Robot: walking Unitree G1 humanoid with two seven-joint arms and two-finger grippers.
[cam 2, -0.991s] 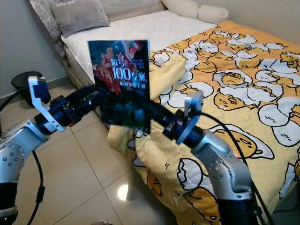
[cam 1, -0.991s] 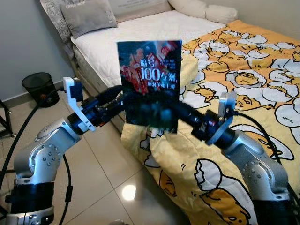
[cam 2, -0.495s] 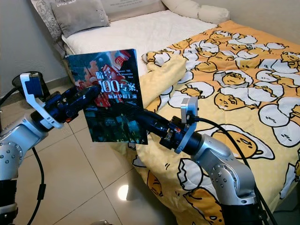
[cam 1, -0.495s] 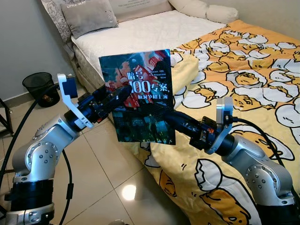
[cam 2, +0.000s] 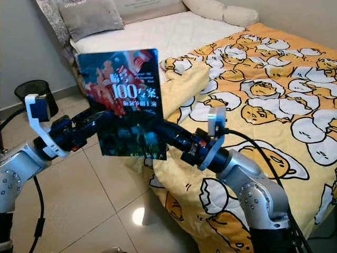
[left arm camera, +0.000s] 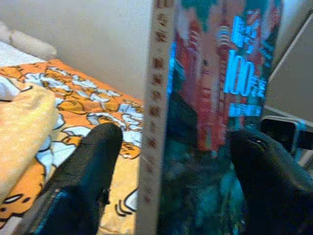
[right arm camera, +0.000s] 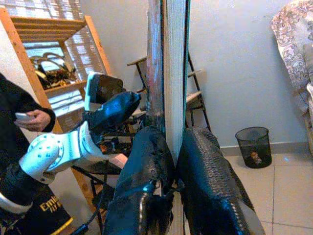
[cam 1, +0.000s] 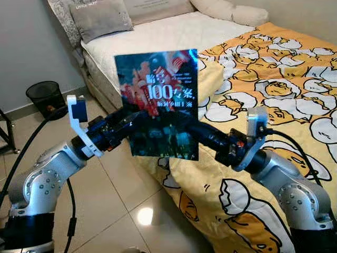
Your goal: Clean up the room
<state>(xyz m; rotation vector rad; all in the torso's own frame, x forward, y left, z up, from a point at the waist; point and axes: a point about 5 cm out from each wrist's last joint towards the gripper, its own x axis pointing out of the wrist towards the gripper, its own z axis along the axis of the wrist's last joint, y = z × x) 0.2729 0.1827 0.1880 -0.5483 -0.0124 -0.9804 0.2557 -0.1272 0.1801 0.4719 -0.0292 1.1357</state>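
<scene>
A book (cam 1: 158, 100) with a dark red-and-blue cover and white "100" lettering stands upright in the air between both arms, over the edge of the bed (cam 1: 158, 37). My right gripper (right arm camera: 171, 139) is shut on its lower right edge, one finger pressed on each face. From the left, my left gripper (left arm camera: 176, 147) reaches the book's lower part. Its fingers (left arm camera: 93, 161) are spread wide on either side of the spine and do not press on it.
A yellow duvet (cam 1: 274, 89) with an egg print covers the bed and hangs onto the tiled floor (cam 1: 110, 200). A grey pillow (cam 1: 100, 18) lies at the head. A black wastebasket (cam 1: 43, 95) stands by the wall. Behind are a wooden shelf (right arm camera: 54, 44) and a person holding a phone (right arm camera: 29, 117).
The book, tilted and further left half a second ago, is upright again. My left gripper is now at the book's lower left.
</scene>
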